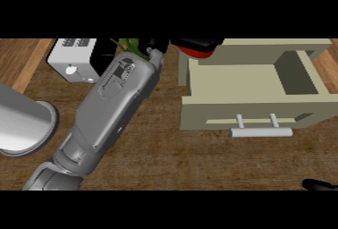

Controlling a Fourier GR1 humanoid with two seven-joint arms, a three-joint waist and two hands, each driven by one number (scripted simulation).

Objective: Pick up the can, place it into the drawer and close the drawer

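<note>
We find no legible text, brand, number or sign here; the white toaster (74, 60), the red can (196, 48) and the drawer (254, 100) carry none.

One head view looked steeply down on the wooden counter (198, 156) from close above, facing away from the robot, with the open drawer (254, 96) far right.
</note>
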